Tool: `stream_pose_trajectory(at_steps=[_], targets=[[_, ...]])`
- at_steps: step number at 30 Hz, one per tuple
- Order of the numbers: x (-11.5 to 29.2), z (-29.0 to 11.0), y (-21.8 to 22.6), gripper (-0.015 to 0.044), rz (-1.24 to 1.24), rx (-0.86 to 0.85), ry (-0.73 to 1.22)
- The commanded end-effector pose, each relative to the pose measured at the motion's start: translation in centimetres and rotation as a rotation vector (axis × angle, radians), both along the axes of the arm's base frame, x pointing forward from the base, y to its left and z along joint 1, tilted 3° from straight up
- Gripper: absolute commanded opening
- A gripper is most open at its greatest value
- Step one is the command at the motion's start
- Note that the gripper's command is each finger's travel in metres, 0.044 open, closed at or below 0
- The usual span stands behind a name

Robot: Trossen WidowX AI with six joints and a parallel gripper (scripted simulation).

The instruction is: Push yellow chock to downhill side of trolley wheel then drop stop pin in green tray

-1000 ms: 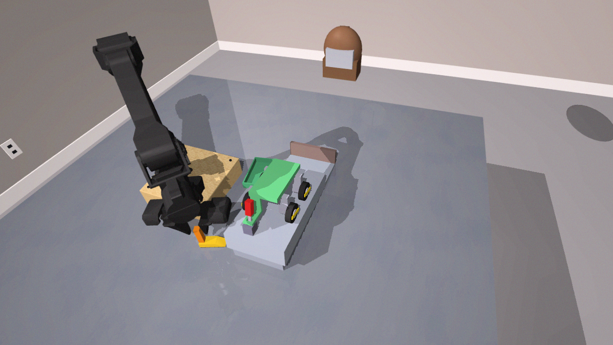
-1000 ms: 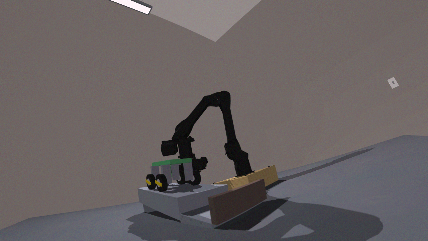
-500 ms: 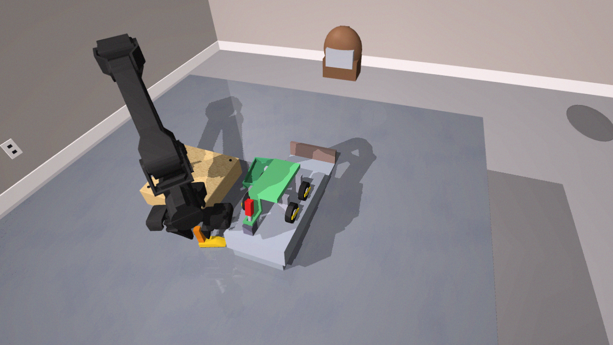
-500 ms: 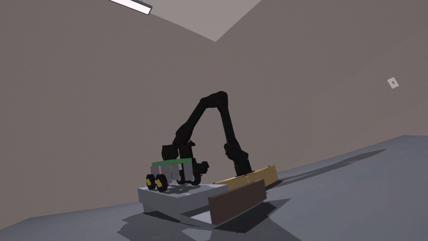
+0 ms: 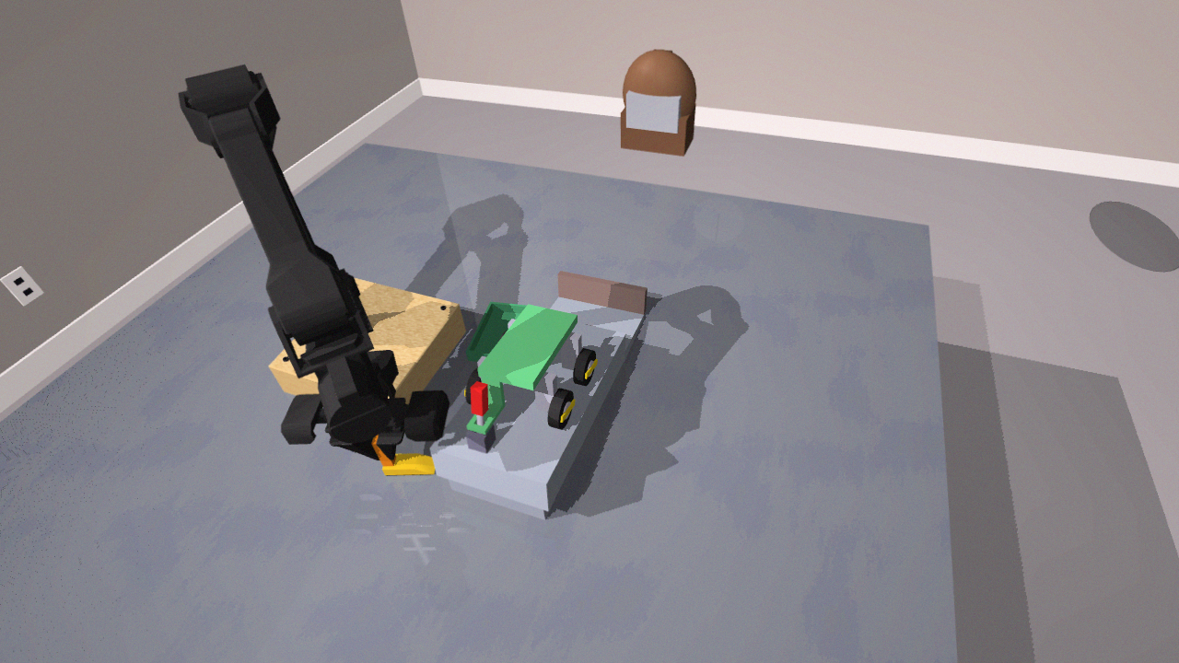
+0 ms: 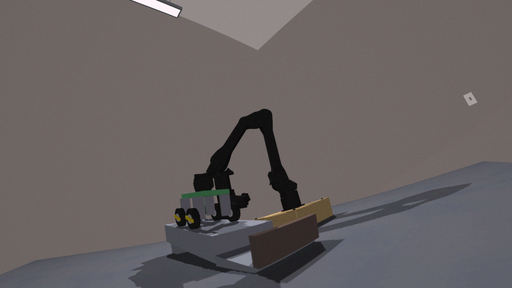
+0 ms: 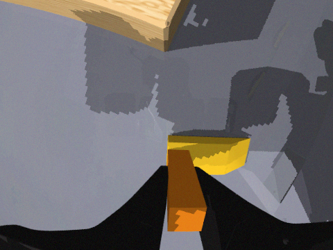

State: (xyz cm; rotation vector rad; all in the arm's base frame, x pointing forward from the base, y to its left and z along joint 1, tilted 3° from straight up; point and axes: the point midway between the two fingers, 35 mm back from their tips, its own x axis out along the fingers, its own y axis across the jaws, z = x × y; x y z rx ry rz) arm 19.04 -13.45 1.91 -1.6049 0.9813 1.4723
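Note:
My gripper [image 5: 377, 450] [image 7: 178, 172] is shut on the upright orange handle of the yellow chock [image 5: 409, 465] [image 7: 222, 160]. The chock is low beside the uphill end of the ramp [image 5: 507, 478] [image 6: 247, 225]; its black base cannot be made out. The trolley [image 5: 527, 342] [image 6: 205, 193], with a green deck and black wheels, stands on the ramp. The red-headed stop pin [image 5: 479, 399] is upright in the green bracket at its uphill end. The green tray [image 5: 486, 333] lies beyond the trolley, partly hidden by it. In the exterior view the fingertips, chock and pin are hidden.
A brown end board [image 5: 601, 291] [image 6: 284, 243] stands across the ramp's downhill end. The wooden base block [image 5: 412, 330] [image 6: 315, 211] [image 7: 139, 22] under the arm lies beside the ramp. The ramp's side edge is close to the gripper.

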Motion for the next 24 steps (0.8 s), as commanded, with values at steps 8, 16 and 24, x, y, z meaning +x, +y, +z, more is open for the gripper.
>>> stream_pose_trajectory(at_steps=[8, 16, 24], targets=[[-0.4, 2.9, 0.3, 0.0, 0.001, 0.006, 0.003], [-0.6, 5.5, 0.5, 0.0, 0.001, 0.006, 0.003], [-0.8, 7.8, 0.6, 0.0, 0.001, 0.006, 0.003]])
